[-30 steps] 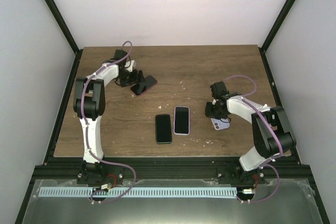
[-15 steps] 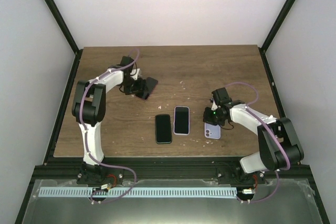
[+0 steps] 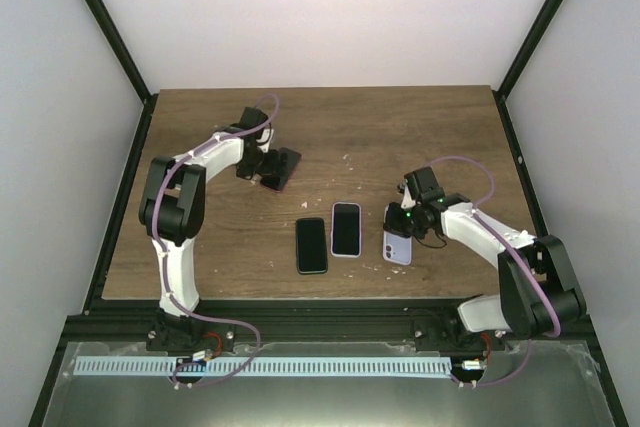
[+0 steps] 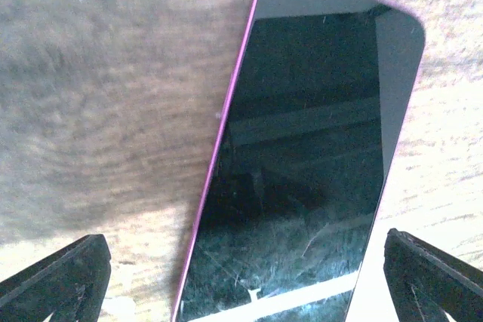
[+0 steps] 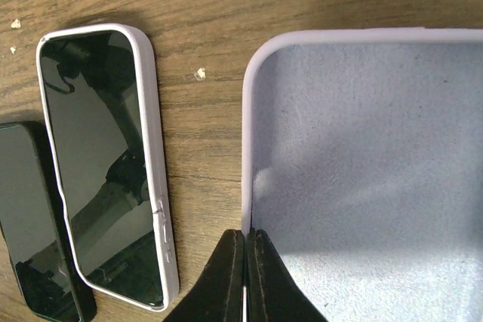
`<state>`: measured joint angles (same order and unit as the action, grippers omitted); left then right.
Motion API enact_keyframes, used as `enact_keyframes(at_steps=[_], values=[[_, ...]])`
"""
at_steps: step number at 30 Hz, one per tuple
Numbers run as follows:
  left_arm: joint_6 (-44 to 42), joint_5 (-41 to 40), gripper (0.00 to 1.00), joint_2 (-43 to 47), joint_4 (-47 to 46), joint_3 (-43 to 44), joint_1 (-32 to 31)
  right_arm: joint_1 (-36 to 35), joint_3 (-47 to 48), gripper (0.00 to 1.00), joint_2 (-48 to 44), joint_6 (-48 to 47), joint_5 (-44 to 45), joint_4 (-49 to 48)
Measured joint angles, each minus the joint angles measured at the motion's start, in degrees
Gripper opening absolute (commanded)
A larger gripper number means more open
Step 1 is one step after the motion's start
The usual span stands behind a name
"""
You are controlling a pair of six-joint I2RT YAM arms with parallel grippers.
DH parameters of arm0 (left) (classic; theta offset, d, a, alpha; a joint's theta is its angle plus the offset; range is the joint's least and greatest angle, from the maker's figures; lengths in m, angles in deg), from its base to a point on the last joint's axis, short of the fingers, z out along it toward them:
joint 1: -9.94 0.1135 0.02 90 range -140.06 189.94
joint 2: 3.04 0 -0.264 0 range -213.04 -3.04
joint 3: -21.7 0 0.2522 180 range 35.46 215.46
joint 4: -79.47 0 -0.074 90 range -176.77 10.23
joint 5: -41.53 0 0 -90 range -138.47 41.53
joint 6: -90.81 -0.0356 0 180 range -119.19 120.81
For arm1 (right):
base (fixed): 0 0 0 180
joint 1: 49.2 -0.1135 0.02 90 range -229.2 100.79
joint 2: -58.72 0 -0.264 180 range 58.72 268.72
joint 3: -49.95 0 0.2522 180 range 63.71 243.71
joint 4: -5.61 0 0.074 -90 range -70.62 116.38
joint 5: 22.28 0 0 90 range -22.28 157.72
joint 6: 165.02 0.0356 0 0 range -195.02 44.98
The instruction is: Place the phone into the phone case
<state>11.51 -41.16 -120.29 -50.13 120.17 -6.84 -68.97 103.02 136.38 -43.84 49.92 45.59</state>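
Observation:
A dark-screened phone (image 4: pixel 309 164) with a magenta edge lies on the wood at the back left, also in the top view (image 3: pixel 286 163). My left gripper (image 4: pixel 245 292) hovers over its near end, open, one fingertip (image 4: pixel 60 277) on each side of it and neither touching. From above, the left gripper (image 3: pixel 262 163) is over the left part of the phone. The lavender phone case (image 5: pixel 377 148) is empty, its soft lining facing up. My right gripper (image 5: pixel 247 262) is shut on the case's left rim. From above, the case (image 3: pixel 397 249) lies just below the right gripper (image 3: pixel 401 223).
Two more phones lie side by side in the middle of the table (image 3: pixel 400 137): a black one (image 3: pixel 311 245) and one in a white case (image 3: pixel 345 229). The white-cased phone (image 5: pixel 106 164) lies a short gap left of the lavender case. Black frame rails border the table.
The right gripper has drawn the lavender case left, toward the white-cased phone. The left arm has shifted right over the magenta-edged phone and its jaws have widened.

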Motion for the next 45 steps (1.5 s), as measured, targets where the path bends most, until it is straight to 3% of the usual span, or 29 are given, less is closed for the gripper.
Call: enact_keyframes(at_steps=[12,27,45], values=[[-7.67,-0.83,1.0,-4.24,-0.85,6.43,-2.67,-0.22,-1.33,0.01,-0.07,1.05,-1.73,-0.98],[-10.97,-3.8,0.95,-8.17,1.25,9.38,-3.17,-0.26,-1.33,0.01,-0.07,1.03,-2.08,-1.03],[-8.81,-6.84,0.6,-7.91,2.25,8.9,-3.37,-1.4,-1.11,0.01,-1.88,2.93,-5.05,-1.01]])
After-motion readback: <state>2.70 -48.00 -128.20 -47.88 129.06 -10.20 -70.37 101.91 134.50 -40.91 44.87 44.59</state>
